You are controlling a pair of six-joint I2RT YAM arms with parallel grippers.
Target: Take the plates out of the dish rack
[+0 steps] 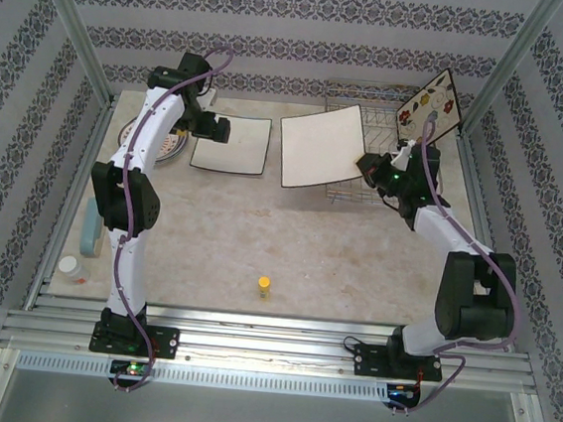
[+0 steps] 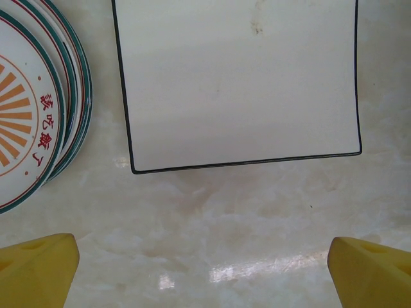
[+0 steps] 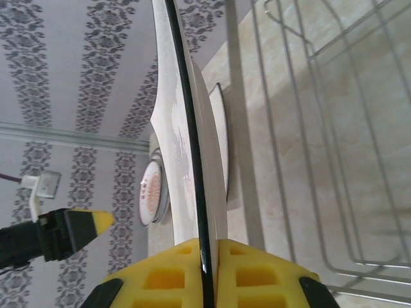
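Sideways, right pincer (image 3: 204, 273) clamped on square plate (image 1: 318, 147), left pincer (image 2: 204, 264) wide, over table (image 2: 244, 212).

A beige, marble-patterned tabletop (image 1: 259, 239) sits between walls covered in wallpaper (image 1: 308, 44) of pale stripes and dark floral bands. A slanting aluminium post (image 1: 70, 21) stands at each back corner, and ribbed aluminium rails (image 1: 269, 344) run across the near edge. A small yellow cylinder (image 1: 265, 287) stands upright by itself near the front middle, while at the left edge a pale teal container (image 1: 91, 228) lies just behind a small white-topped jar (image 1: 69, 268).
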